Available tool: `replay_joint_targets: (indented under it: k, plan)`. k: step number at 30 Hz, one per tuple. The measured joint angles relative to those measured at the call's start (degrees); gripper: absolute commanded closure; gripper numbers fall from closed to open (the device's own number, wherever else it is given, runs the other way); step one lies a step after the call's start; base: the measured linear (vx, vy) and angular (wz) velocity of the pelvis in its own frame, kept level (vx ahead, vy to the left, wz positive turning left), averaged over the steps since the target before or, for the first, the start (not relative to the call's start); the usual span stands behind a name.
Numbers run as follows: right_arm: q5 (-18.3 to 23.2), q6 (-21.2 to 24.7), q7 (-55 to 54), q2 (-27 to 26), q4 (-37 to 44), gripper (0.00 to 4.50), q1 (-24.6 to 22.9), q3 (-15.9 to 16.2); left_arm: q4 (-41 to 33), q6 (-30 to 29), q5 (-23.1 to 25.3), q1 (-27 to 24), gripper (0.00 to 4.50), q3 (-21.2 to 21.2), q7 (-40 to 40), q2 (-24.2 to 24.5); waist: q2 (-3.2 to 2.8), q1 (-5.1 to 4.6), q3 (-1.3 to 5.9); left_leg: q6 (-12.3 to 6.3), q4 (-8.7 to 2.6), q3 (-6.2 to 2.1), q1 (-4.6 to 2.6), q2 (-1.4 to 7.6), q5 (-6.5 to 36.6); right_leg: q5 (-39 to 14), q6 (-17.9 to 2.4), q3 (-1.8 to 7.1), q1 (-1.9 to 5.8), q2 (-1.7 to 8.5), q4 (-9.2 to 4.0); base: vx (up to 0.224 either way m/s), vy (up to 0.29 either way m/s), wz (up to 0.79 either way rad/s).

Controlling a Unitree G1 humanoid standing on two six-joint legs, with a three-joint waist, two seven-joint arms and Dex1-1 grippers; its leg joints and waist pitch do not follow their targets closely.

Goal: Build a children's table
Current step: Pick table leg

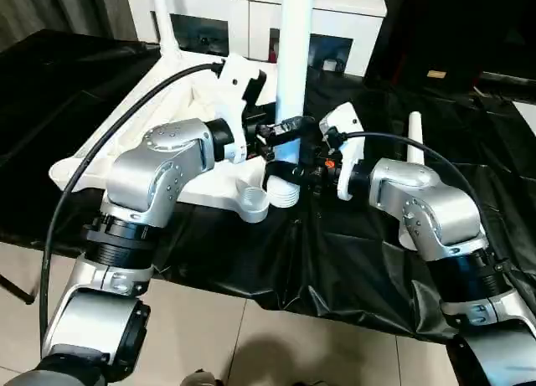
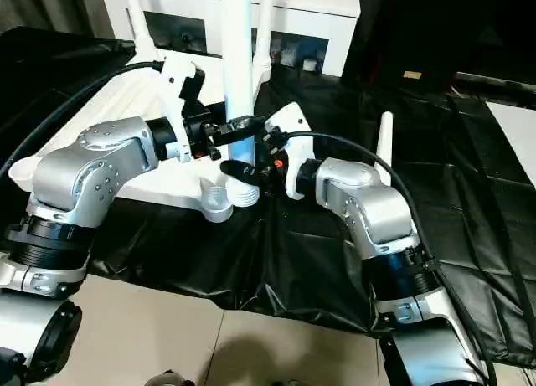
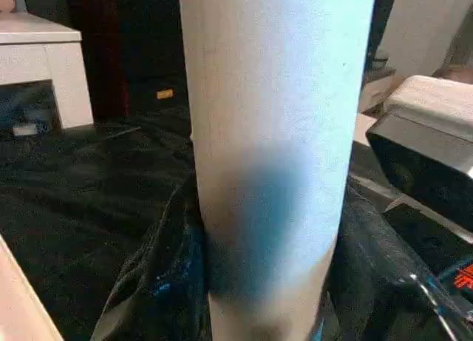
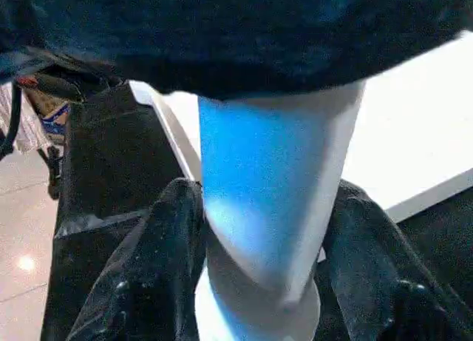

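**Both grippers close in on one upright leg**

Left eye view: the white tabletop (image 1: 146,131) lies upside down on a surface draped in black sheeting (image 1: 352,260), ribbed underside up, its near corner sockets (image 1: 255,203) poking toward the robot. Right at that corner hangs a thick white leg (image 1: 295,51), upright, its foot free beside the socket.

And both arms are on it! The left gripper (image 1: 283,131) comes in from the left, its black fingers wrapped either side of the leg, jaws clenched on it. The left wrist view puts the leg dead centre between them. The right gripper (image 1: 311,164) reaches in from the other side, lower down, and in the right wrist view its fingers (image 4: 140,282) flank the leg's base closely, but whether the jaws actually press on it I cannot tell.

Over on the right, a second leg (image 2: 384,147) shows past the right forearm, well apart from the action. More slim legs (image 2: 265,34) rise at the tabletop's far side. Behind it all sits a white cabinet (image 2: 318,26) with glass fronts.
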State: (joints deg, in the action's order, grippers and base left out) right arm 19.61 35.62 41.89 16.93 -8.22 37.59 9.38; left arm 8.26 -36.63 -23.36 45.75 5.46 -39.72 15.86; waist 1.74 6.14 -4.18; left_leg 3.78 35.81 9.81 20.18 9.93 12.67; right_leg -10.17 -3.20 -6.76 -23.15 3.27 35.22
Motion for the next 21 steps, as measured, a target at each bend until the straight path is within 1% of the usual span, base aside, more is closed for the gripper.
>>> replay_joint_targets:
  k: [2, 4, 5, 12, 13, 14, 18, 21]
  plan:
    - [0.01, 0.0, 0.21, 0.07, -0.43, 2.36, 0.07, -0.01, 0.1, -0.01, 0.02, -0.01, 2.6, 0.08, -0.17, 0.01, 0.0, 0.01, 0.0, 0.0, 0.0, 0.0, 0.0, 0.0, 0.0, 0.0, 0.0, 0.0, 0.0, 0.0, 0.01, 0.0, 0.0, 0.0]
    - [0.01, 0.0, 0.69, 0.06, -1.01, 2.58, 0.28, -0.01, 0.36, -0.01, 0.03, -0.02, 2.61, 0.11, -0.24, -0.01, 0.0, 0.01, 0.0, 0.0, 0.0, 0.0, 0.0, 0.0, -0.01, 0.0, -0.01, 0.0, 0.0, 0.0, 0.02, 0.0, 0.0, 0.0]
    - [0.01, 0.0, 0.76, 0.04, -1.08, 2.62, 0.28, -0.01, 0.37, -0.02, 0.05, -0.02, 2.61, 0.15, -0.29, 0.0, 0.0, 0.03, 0.0, 0.0, 0.0, 0.01, 0.0, 0.0, -0.01, 0.0, -0.01, 0.0, 0.0, 0.0, 0.02, 0.0, 0.0, 0.0]
    - [0.46, -0.44, 2.1, -0.52, -2.81, 2.66, 0.5, -0.31, 0.39, -0.68, 0.16, -0.06, 2.61, 0.16, -0.7, -0.05, 0.0, 0.04, 0.0, 0.0, 0.0, 0.01, 0.0, 0.0, -0.01, 0.0, -0.01, 0.0, 0.0, 0.0, 0.02, 0.0, 0.0, 0.0]
    - [0.46, -0.84, 2.36, -0.58, -3.26, 2.1, 0.64, -0.3, 0.41, -0.68, 0.16, -0.06, 2.61, 0.12, -0.69, -0.03, 0.0, 0.04, 0.0, 0.0, 0.0, 0.01, 0.0, 0.0, -0.01, 0.01, -0.01, 0.0, 0.0, 0.0, 0.03, 0.0, 0.0, 0.0]
    - [0.46, -0.98, 2.37, -0.64, -3.32, 2.1, 0.64, -0.3, 0.41, -0.68, 0.16, -0.06, 2.61, 0.08, -0.7, -0.02, 0.0, 0.04, 0.0, 0.0, 0.0, 0.01, 0.0, 0.0, -0.01, 0.01, -0.01, 0.0, 0.0, 0.0, 0.03, 0.0, 0.0, 0.0]
    - [0.38, -0.99, 2.79, -1.22, -4.09, 1.69, 0.63, 0.11, 0.23, -0.59, -0.04, -0.04, 2.61, 0.25, -2.4, -0.31, 0.0, 0.07, 0.0, 0.0, 0.0, 0.01, -0.01, 0.0, -0.01, 0.01, -0.02, 0.0, 0.0, 0.01, 0.03, 0.0, 0.0, 0.0]
    - [-0.02, -1.0, 3.18, -1.21, -4.15, 1.52, 0.64, 0.15, 0.24, -0.55, -0.03, -0.04, 2.61, 0.35, -2.88, -0.19, 0.0, 0.06, 0.0, -0.01, 0.0, 0.01, -0.01, 0.0, -0.01, 0.01, -0.02, 0.0, 0.0, 0.01, 0.04, 0.0, 0.0, 0.0]
